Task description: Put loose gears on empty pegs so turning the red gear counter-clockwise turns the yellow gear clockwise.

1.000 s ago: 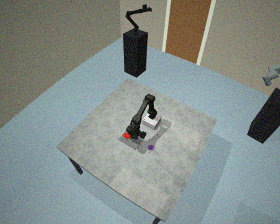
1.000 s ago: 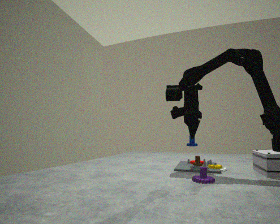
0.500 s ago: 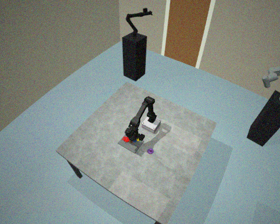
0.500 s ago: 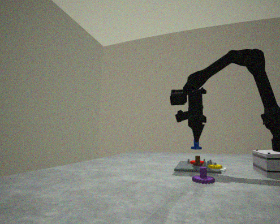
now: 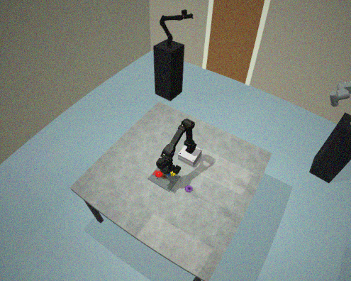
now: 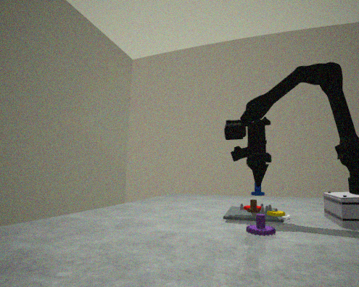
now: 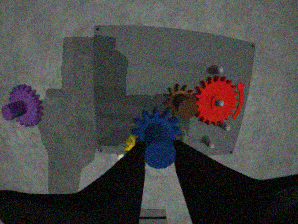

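Observation:
My gripper (image 6: 257, 185) (image 7: 158, 145) is shut on the handle of the blue gear (image 6: 257, 193) (image 7: 156, 125), held upright above the grey board (image 5: 159, 182) (image 6: 230, 217) (image 7: 150, 42). The red gear (image 5: 157, 174) (image 6: 247, 207) (image 7: 212, 107) sits on the board. A brown gear (image 6: 253, 205) (image 7: 176, 97) with a raised handle is on the board beside the red gear, their teeth close together. The yellow gear (image 5: 172, 174) (image 6: 275, 214) (image 7: 130, 143) is mostly hidden by the blue gear and fingers in the wrist view. The purple gear (image 5: 188, 189) (image 6: 260, 230) (image 7: 30, 106) stands on the table off the board.
Short empty pegs (image 7: 215, 69) show near the red gear, others below it in the wrist view. The arm's white base (image 5: 190, 156) (image 6: 347, 206) stands behind the board. The arm's shadow falls across the board and table.

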Controlling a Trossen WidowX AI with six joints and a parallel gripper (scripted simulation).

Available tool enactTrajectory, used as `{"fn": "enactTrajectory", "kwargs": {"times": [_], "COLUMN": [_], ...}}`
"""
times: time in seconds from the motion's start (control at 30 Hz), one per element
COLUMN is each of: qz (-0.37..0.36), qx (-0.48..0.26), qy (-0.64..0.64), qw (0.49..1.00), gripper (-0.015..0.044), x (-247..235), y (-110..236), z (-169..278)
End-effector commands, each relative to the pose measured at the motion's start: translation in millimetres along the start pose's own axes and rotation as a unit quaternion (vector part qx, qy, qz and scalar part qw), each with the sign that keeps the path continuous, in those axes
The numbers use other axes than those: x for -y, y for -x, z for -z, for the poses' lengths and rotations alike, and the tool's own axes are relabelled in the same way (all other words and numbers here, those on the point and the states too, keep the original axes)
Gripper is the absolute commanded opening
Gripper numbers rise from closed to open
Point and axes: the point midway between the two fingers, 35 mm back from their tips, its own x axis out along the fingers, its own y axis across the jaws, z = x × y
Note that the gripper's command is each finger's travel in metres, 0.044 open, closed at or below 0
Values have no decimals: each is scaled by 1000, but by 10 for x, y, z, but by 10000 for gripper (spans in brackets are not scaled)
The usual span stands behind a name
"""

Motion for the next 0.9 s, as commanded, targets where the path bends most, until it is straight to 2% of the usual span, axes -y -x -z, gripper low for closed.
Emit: {"fn": "enactTrajectory", "kwargs": {"times": [0.0,0.47,0.87], "qz": [-3,-3,-2], "qx": [-2,-2,-2], "qy": [2,-11,-164], "qw": [1000,1000,986], "gripper": [0,0,0], "x": [24,74,74], "y": [-47,-80,-75], "z": [63,142,142]}}
